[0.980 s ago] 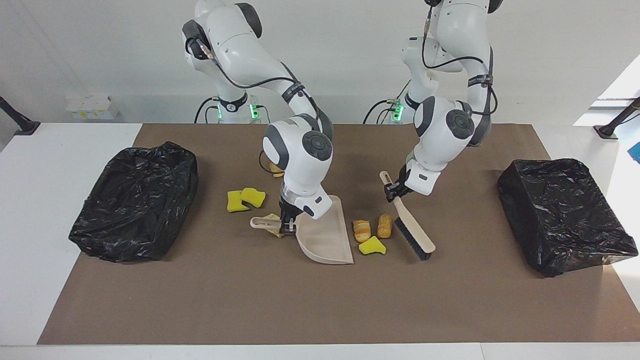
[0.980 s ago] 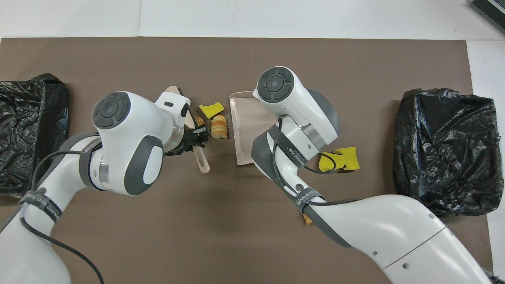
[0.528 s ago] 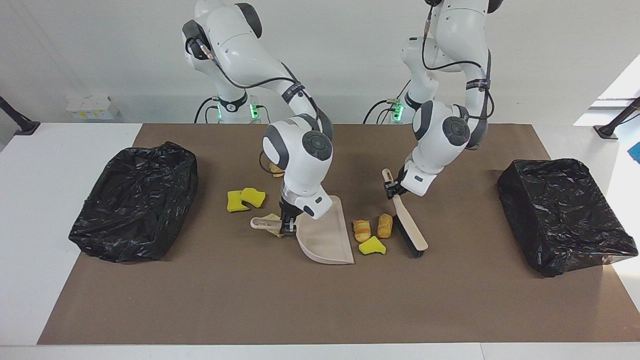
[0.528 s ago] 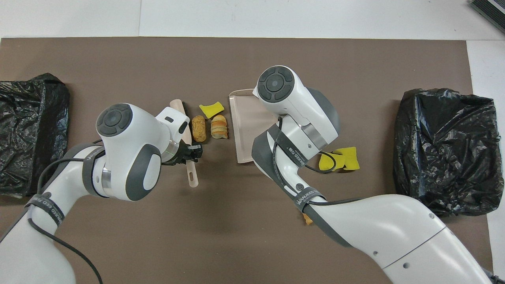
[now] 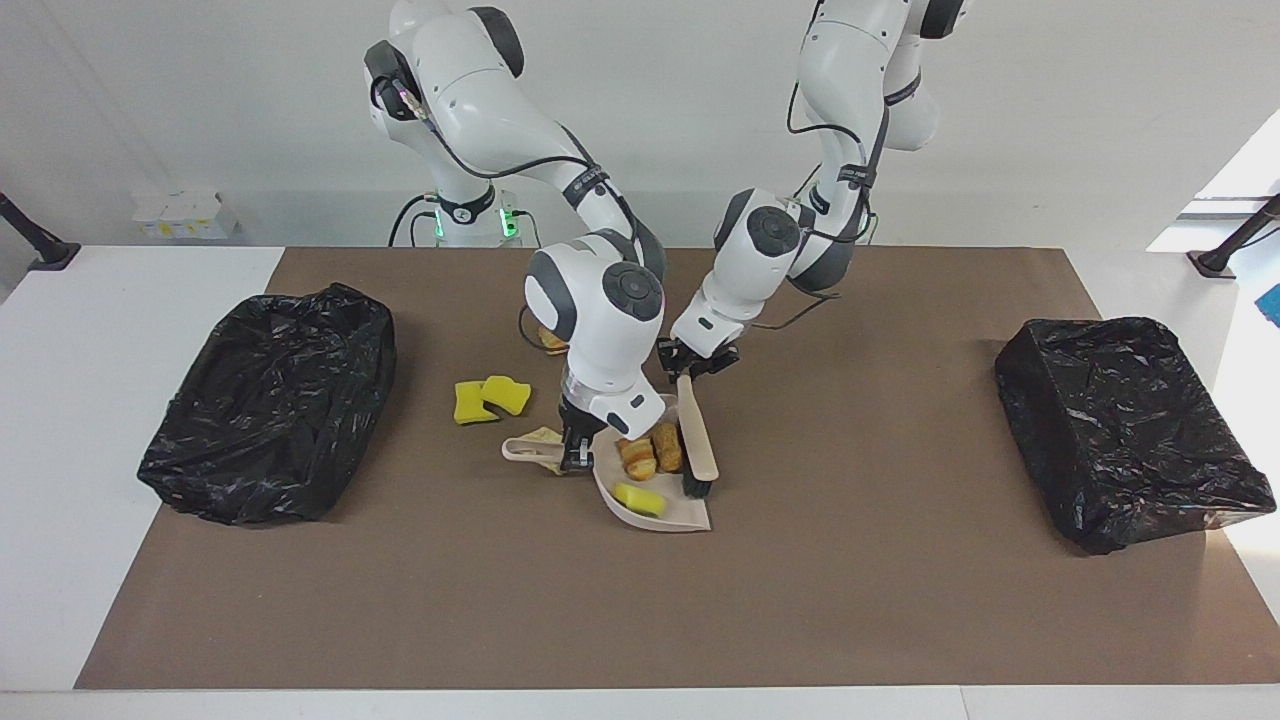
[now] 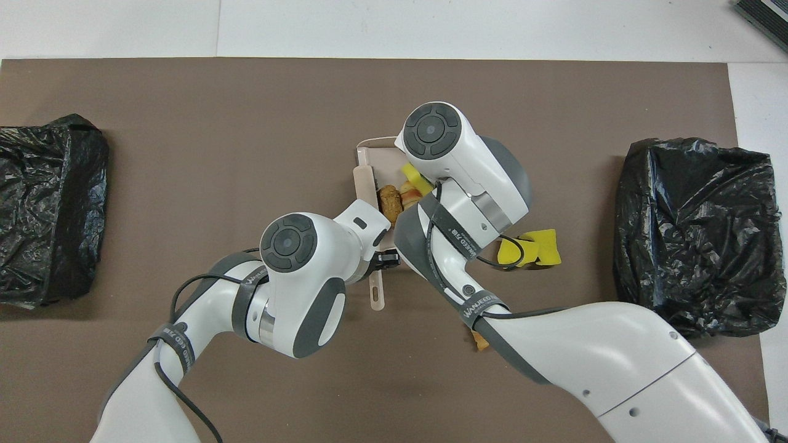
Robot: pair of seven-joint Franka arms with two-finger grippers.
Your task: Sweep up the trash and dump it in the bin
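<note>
The left claw (image 5: 697,367) is clamped on the handle of the brush (image 5: 695,440). The brush is laid along the open edge of the dustpan (image 5: 655,515), with its dark bristles down at the pan's mouth. The right claw (image 5: 573,452) is clenched on the dustpan's handle, and the pan is kept flat on the mat.

Three pieces of trash are seen inside the pan, just beside the brush: two brown bread lumps (image 5: 650,452) and one yellow sponge bit (image 5: 638,497). Two more yellow sponge bits (image 5: 490,397) are left on the mat, toward the right arm's end of the table. A tan piece (image 5: 545,437) is seen touching the pan's handle, and another brown lump (image 5: 550,340) is partly hidden by the right arm, nearer to the robots.

Things could go wrong from here. If the brush is pulled away too fast, the pieces could be dragged back out. If the pan is tipped when it is lifted, the round bread lumps could be rolled off. The tan piece by the handle could be knocked away.

A brown mat (image 5: 900,600) is spread over a white table (image 5: 60,400). A black bin (image 5: 270,400) is set at the right arm's end, and another black bin (image 5: 1130,430) at the left arm's end. A plain white wall is seen past the arms.
</note>
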